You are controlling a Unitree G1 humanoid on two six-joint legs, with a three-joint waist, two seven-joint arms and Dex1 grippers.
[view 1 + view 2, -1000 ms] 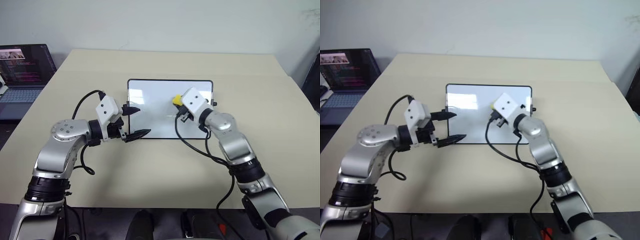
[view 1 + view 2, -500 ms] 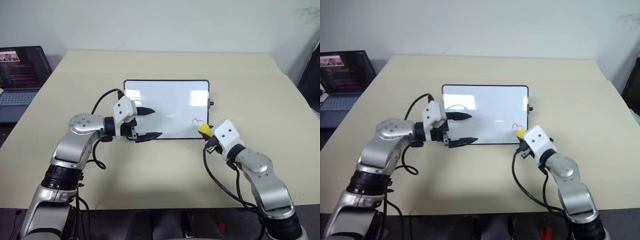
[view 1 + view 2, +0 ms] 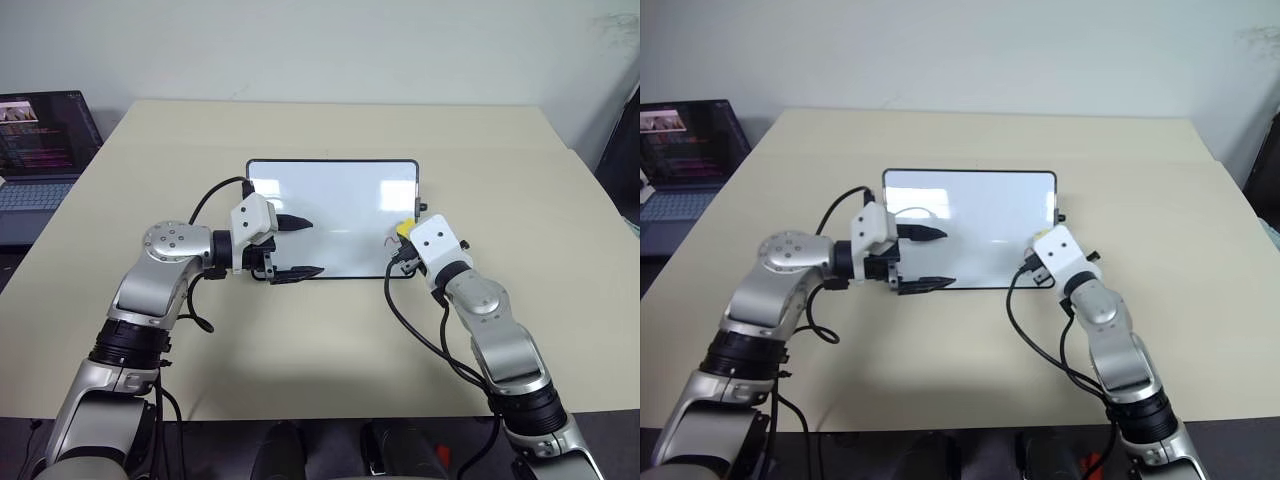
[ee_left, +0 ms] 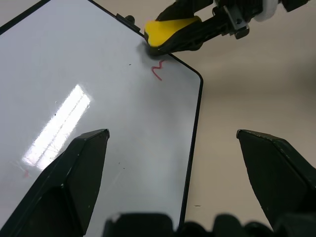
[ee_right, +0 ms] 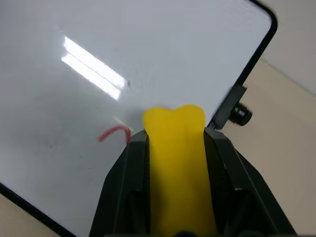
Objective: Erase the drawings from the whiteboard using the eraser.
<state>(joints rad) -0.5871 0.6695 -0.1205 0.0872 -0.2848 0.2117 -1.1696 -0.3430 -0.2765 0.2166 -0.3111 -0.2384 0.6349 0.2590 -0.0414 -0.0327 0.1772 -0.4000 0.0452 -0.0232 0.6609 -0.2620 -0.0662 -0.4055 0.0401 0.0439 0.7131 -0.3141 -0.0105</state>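
Observation:
The whiteboard (image 3: 330,215) lies flat in the middle of the beige table. My right gripper (image 3: 400,240) is shut on the yellow eraser (image 3: 402,230), which presses on the board near its right edge, toward the near corner. One red squiggle of the drawings (image 4: 158,71) shows just beside the eraser (image 4: 170,30); the right wrist view has the squiggle (image 5: 114,132) next to the eraser (image 5: 177,163) tip. My left gripper (image 3: 310,246) stands open over the board's near-left part, its fingers (image 4: 89,153) spread wide with nothing between them.
An open dark laptop (image 3: 40,140) sits off the table's far left. A black knob (image 5: 241,113) sticks out of the board's right side. Bare beige table (image 3: 300,330) lies in front of the board and to its right.
My right gripper has carried the eraser from the board's upper middle down and right to the near-right corner area beside the red squiggle. The left gripper shifted slightly right, still open.

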